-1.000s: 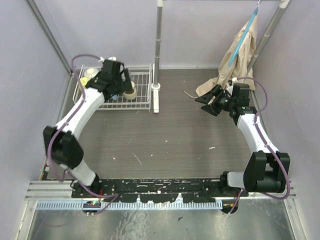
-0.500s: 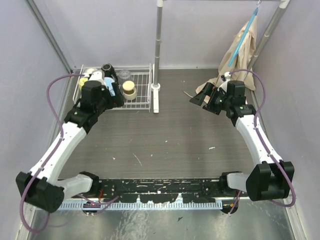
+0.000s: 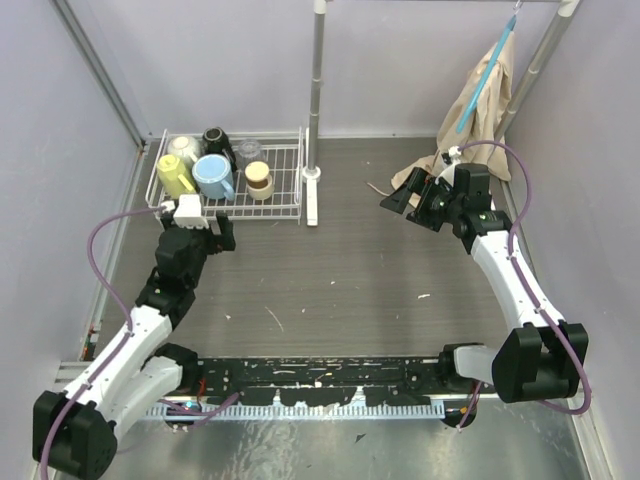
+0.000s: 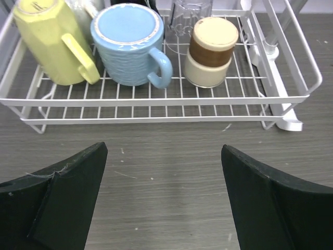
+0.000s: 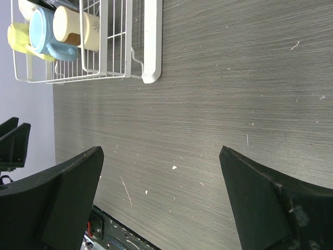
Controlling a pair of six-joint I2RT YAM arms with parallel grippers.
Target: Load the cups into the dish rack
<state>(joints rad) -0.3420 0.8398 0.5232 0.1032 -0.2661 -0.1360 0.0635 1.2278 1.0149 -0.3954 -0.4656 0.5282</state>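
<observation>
Dish rack point(image 3: 287, 190) sits in the far-left corner of the table point(image 3: 350, 270), near both walls, with the pole point(image 3: 316, 90) base just beside its right end. Left gripper point(image 4: 164, 151) has its jaws wide and holds nothing, near the rack's front rail but not touching. Right gripper point(image 5: 160, 152) is also wide and holds nothing, well apart on the right, near the cloth point(image 3: 480, 110).

In the rack: yellow mug point(image 4: 49, 44) tilted, light blue mug point(image 4: 127, 44) upside down, cream-and-brown cup point(image 4: 210, 52), clear glass point(image 4: 191, 13) and black mug point(image 3: 215, 138) behind.
</observation>
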